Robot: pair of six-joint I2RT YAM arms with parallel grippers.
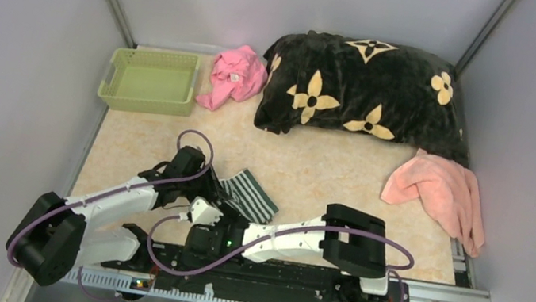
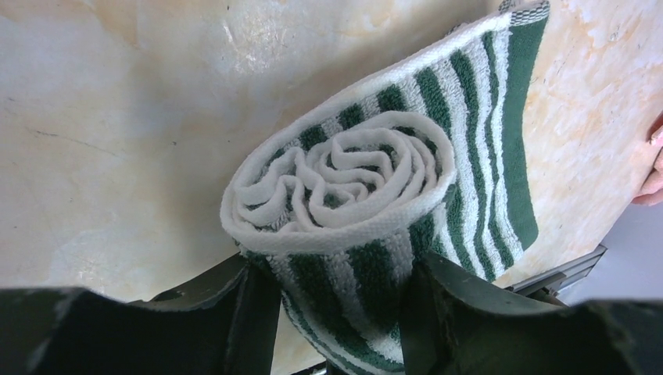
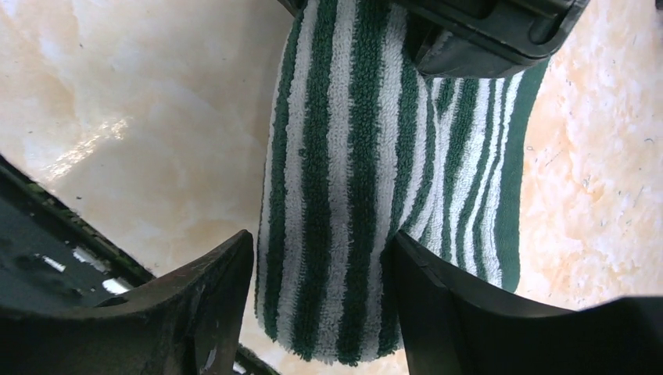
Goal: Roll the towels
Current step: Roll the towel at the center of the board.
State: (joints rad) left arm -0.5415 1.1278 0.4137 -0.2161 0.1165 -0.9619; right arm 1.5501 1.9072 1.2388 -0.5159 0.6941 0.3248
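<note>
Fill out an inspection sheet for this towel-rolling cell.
Surface: beige marbled table, no spills seen.
Job's things: striped towel partly rolled, flat tail loose, near the arm bases; salmon towel crumpled at the right edge, unrolled.
Clutter: green basket, pink cloth and black flowered blanket along the far side.
Grippers: left gripper is releasing the roll; right gripper straddles the tail, grip unclear.
Cables: purple cables loop off both arms.
Surroundings: grey walls on three sides; metal rail at the near edge.
</note>
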